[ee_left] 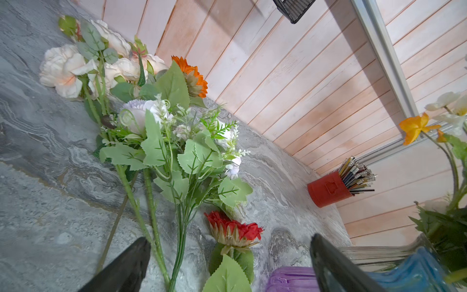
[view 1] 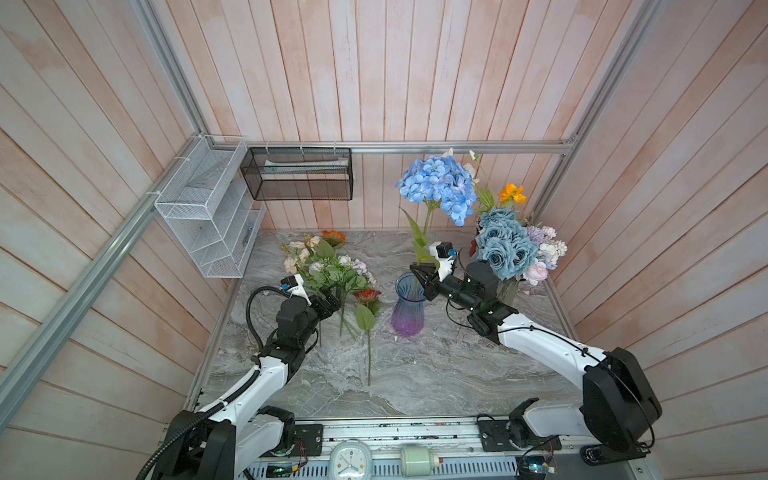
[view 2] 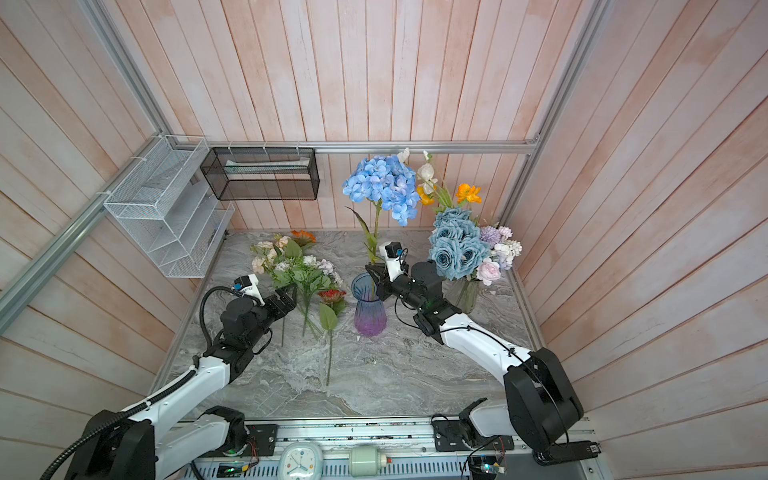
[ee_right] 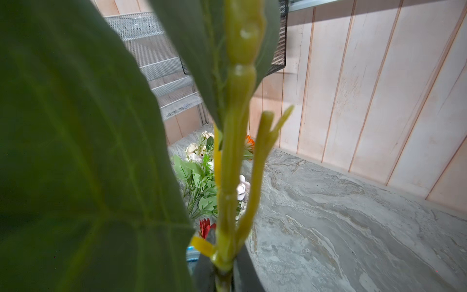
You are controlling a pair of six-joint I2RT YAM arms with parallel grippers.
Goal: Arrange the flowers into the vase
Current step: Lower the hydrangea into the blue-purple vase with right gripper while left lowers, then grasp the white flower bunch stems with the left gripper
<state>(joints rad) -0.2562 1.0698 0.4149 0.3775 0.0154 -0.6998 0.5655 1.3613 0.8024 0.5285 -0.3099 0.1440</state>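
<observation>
Right gripper [view 1: 419, 276] jaws are pinched narrow on the hydrangea [view 1: 438, 187] stem, just above the vase [view 1: 409, 309] mouth. It's a low grip that keeps the tall, top-heavy head upright while the stem's foot sits inside the glass. The vase stands mid-table, and the blue head towers over it toward the far wall. Left gripper [view 1: 332, 305] jaws gape fully wide and hold nothing, hovering over the stems of the bunch [view 1: 332, 270] lying on the left of the table [view 1: 457, 374]. Those stems point near, an easy reach. A red flower [view 1: 367, 296] lies between bunch and vase. My read: the hydrangea looks seated, release comes next, and it may lean.
</observation>
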